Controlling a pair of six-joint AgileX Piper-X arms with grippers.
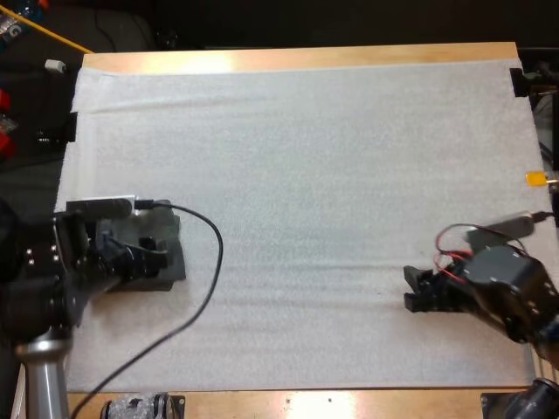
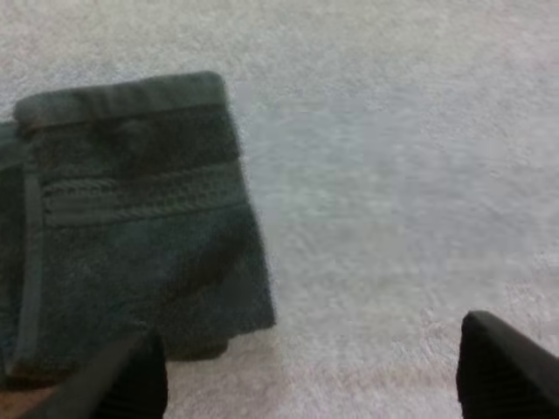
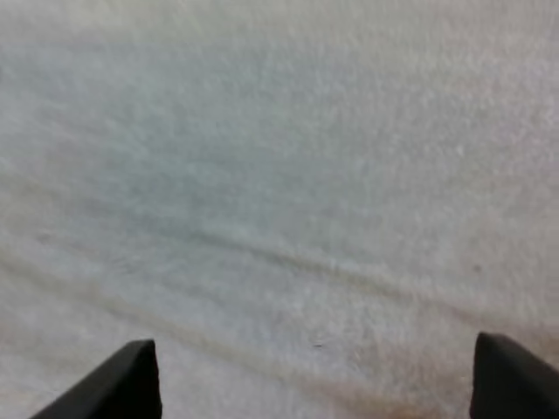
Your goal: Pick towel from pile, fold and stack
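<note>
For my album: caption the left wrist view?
Open black-fingered left gripper by a folded dark grey-green towel on white mat.

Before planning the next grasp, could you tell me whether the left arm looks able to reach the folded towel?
Probably yes: the left end effector hangs open at the folded towel's edge, one finger over its corner, and nothing lies between them on the white mat.

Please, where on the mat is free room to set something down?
The mat is bare between the towel near its left edge and the right claw, and across its whole far half. Crowded only at the left, where the left claw hangs over the towel.
</note>
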